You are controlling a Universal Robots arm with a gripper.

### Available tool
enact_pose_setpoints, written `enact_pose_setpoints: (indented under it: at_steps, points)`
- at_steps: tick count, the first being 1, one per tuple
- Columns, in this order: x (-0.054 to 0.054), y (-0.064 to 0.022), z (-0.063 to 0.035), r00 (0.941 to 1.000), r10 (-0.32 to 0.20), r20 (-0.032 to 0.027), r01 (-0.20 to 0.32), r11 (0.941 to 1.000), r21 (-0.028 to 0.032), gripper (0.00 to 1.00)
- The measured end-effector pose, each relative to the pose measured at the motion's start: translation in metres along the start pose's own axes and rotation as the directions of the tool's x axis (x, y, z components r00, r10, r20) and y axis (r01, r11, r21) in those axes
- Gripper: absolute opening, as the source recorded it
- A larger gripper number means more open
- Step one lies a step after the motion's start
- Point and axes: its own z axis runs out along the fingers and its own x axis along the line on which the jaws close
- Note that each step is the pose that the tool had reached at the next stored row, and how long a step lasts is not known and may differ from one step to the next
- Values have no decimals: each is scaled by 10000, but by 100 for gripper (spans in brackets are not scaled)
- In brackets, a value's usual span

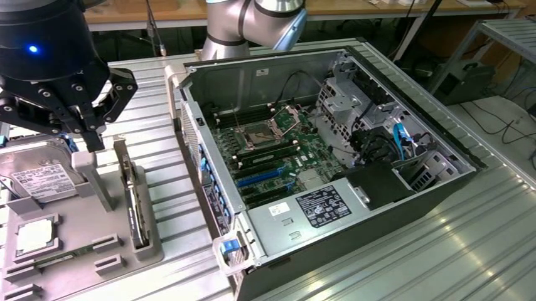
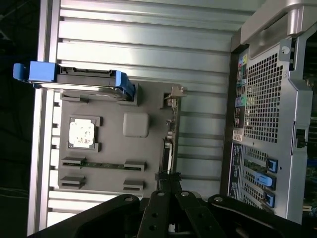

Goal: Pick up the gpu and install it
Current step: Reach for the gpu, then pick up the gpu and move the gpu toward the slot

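The gpu point(image 1: 132, 202) stood on edge in a slot of the grey tray point(image 1: 82, 221), on the side nearest the open computer case point(image 1: 251, 81). The claw point(image 1: 88, 135) hung above the tray, clear of the card, drawn closed with nothing in its grip. A hard drive point(image 1: 42, 179) sat across the tray. Tray and case rested on the ribbed metal counter point(image 1: 469, 251).

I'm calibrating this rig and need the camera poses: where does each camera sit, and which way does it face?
Exterior view: off the arm, up high, looking down on the open computer case and gray tray; the arm and gripper show.
Wrist view: on the wrist, looking down past the gripper at the tray and the gpu standing on edge.
Shared: gripper, tray, gpu, case.
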Motion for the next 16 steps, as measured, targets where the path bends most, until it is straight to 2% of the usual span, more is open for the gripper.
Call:
enact_pose_setpoints:
  at_steps: [3,16]
  points:
    - [30,2,1,10000,0,0,0,10000,0,11]
    - [32,0,1,10000,0,1,0,10000,0,11]
